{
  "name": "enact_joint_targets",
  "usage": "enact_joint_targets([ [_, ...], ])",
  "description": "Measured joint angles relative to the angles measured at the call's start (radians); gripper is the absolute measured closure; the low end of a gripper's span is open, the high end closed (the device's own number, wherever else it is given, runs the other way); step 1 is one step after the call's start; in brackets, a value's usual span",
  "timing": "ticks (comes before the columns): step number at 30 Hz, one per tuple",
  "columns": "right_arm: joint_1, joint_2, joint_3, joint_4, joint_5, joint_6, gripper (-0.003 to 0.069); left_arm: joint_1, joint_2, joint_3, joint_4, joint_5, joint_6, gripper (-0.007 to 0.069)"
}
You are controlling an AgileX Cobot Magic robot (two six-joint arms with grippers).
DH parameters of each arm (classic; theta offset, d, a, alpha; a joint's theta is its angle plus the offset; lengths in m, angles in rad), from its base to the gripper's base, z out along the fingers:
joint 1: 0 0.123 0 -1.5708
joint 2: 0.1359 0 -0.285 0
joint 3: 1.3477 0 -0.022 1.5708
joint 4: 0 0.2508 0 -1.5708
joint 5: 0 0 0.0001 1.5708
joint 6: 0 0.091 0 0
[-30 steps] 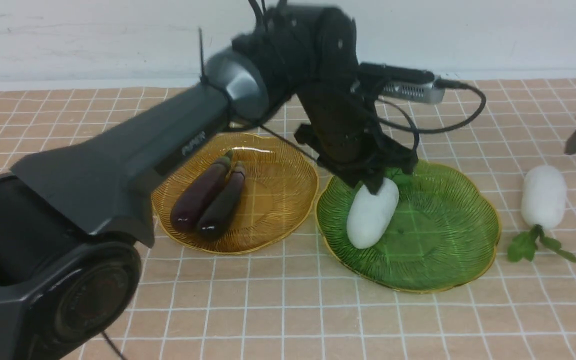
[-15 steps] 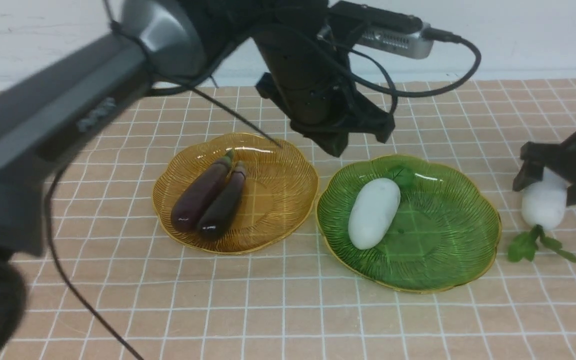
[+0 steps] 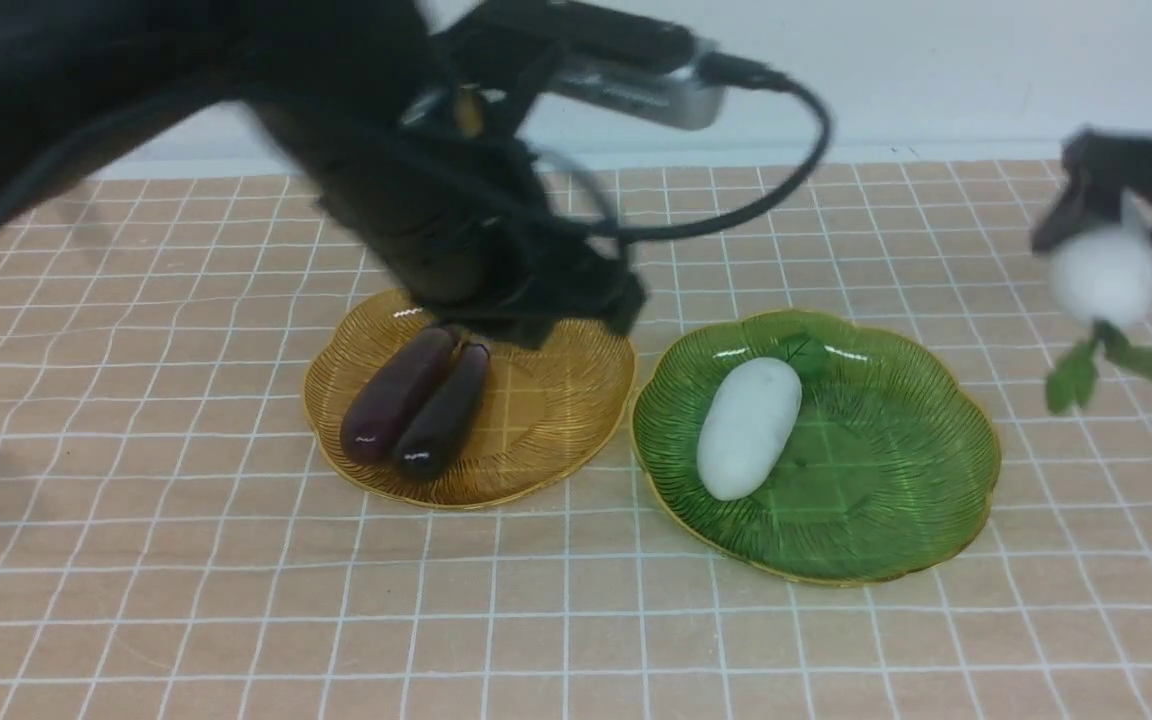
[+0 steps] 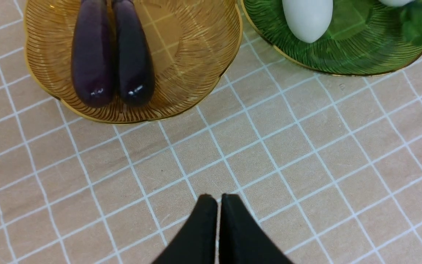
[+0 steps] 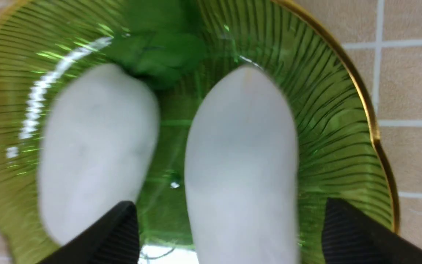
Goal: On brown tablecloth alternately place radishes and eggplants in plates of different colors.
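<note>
Two purple eggplants [image 3: 416, 400] lie side by side in the amber plate [image 3: 576, 410]. One white radish [image 3: 748, 425] lies in the green plate [image 3: 896, 480], its leaves at the far end. My right gripper [image 3: 1121, 225] is open and lets go of the second radish [image 3: 1104, 275] in the green plate. In the right wrist view this radish [image 5: 240, 154] sits between the fingers [image 5: 343, 227], with the other radish [image 5: 93, 146] to its left. My left gripper [image 4: 218, 198] is shut and empty, blurred above the amber plate's far edge [image 3: 546, 320].
The brown checked tablecloth [image 3: 576, 600] covers the whole table up to a white wall at the back. The left arm's wrist camera and its looping cable [image 3: 636, 80] hang above the far side of both plates.
My left arm let go of the radish in the green plate, rose and swung left over the amber plate. My right gripper closed on the second radish and lifted it off the cloth.
</note>
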Motion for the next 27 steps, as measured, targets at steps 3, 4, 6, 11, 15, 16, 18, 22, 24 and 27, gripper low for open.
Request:
enact_joint_targets([
  [3, 0.000, -0.035, 0.000, -0.004, 0.000, 0.000, 0.0038, 0.000, -0.019, 0.010, 0.002, -0.005, -0.001, 0.0628],
  [4, 0.000, -0.048, 0.000, -0.009, 0.000, -0.001, 0.0036, 0.000, -0.021, 0.011, 0.002, -0.005, -0.001, 0.0628],
  [6, 0.000, -0.089, 0.000, -0.024, 0.001, -0.008, 0.0039, 0.000, -0.026, 0.012, 0.004, -0.007, -0.001, 0.0628],
  [11, 0.000, -0.264, 0.016, -0.056, 0.002, -0.025, 0.0112, 0.000, -0.041, 0.014, 0.033, -0.005, -0.001, 0.0628],
  [15, 0.000, -0.469, 0.051, -0.078, 0.008, -0.047, 0.0247, 0.000, -0.052, 0.014, 0.061, 0.008, -0.014, 0.0628],
  [16, 0.000, -0.514, 0.056, -0.082, 0.010, -0.051, 0.0281, 0.000, -0.055, 0.014, 0.068, 0.009, -0.019, 0.0628],
  [18, 0.000, -0.609, 0.074, -0.094, 0.012, -0.054, 0.0354, 0.000, -0.057, 0.014, 0.081, 0.009, -0.026, 0.0628],
  [22, 0.000, -0.884, 0.191, -0.135, -0.012, -0.067, 0.0556, 0.000, -0.061, 0.014, 0.093, 0.008, -0.029, 0.0628],
  [24, 0.000, -1.017, 0.264, -0.150, -0.083, -0.083, 0.0617, 0.000, -0.061, 0.014, 0.093, 0.008, -0.029, 0.0628],
  [27, 0.000, -1.243, 0.440, -0.184, -0.267, -0.094, 0.0656, 0.000, -0.061, 0.014, 0.093, 0.008, -0.030, 0.0628],
])
